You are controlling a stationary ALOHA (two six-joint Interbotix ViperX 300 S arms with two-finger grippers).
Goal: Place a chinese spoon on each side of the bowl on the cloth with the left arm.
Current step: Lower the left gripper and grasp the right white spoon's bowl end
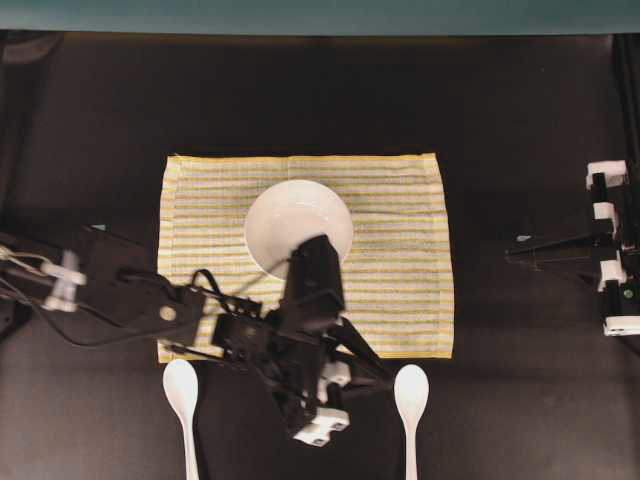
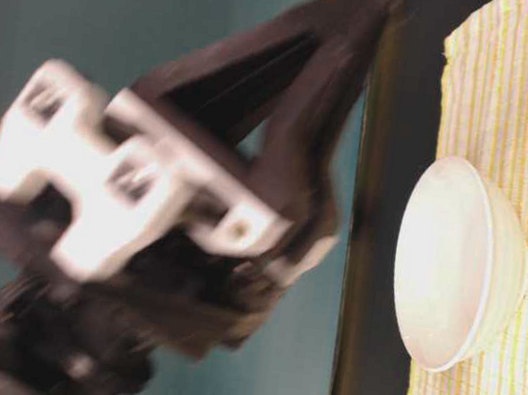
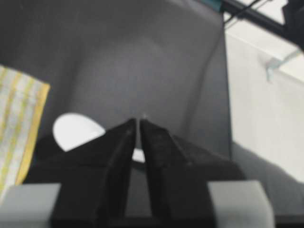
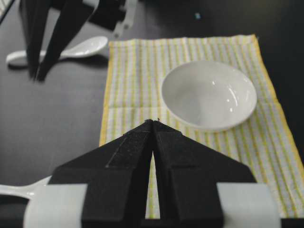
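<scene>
Chinese spoons: two, both on the bare worktop off the cloth, one left and one right of the left claw. Claw nearly pressed together, empty. Bowl beyond it. Neither spoon placed; both remain.

The overhead view is lit evenly from above; the black table stays dark, while the bowl and the cloth are rendered bright and sharp. A soft shadow is cast on the cloth below the left arm. In the table-level view, the left gripper is strongly smeared by motion blur, and the bowl's rim is slightly soft. In the left wrist view, overexposure is seen at the right edge, and the near fingers are out of focus. In the right wrist view, small glare spots are seen inside the bowl.
</scene>
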